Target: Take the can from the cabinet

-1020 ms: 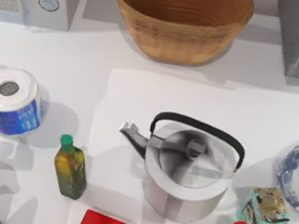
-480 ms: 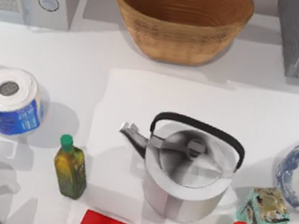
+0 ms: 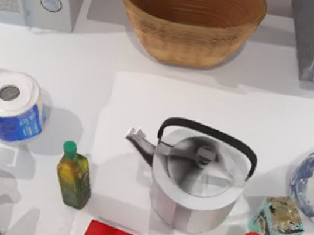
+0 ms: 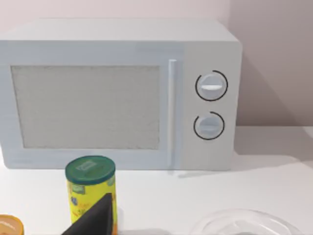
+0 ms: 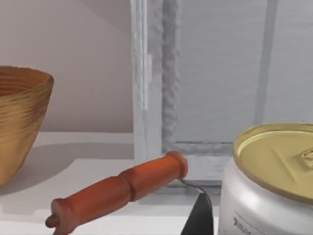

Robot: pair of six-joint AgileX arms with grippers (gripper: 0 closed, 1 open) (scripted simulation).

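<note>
- The right hand (image 5: 199,219) shows as a dark tip low in the right wrist view, just beside the can (image 5: 271,181). I cannot tell whether it is wide or narrow.
- The can is silver with a gold lid and stands upright close to that hand. It looks to be out in front of the cabinet (image 5: 220,73), not inside it.
- To do this step well, I would square the hand on the can's side below the rim, grip its straight wall and lift straight up.
- An orange-handled tool (image 5: 117,193) lies just beside the can towards the cabinet. A sideways sweep could knock it.
- The left hand (image 4: 93,218) sits parked at the tabletop's left, near a yellow tub (image 4: 90,191) and facing the microwave (image 4: 117,93). Its grip I cannot tell either.
- The white tabletop (image 3: 113,93) is crowded. A kettle (image 3: 198,180) stands mid-way, with bottles and boxes round it.
- A basket (image 3: 189,22) sits at the back, and a plain pale wall stands behind everything.
</note>
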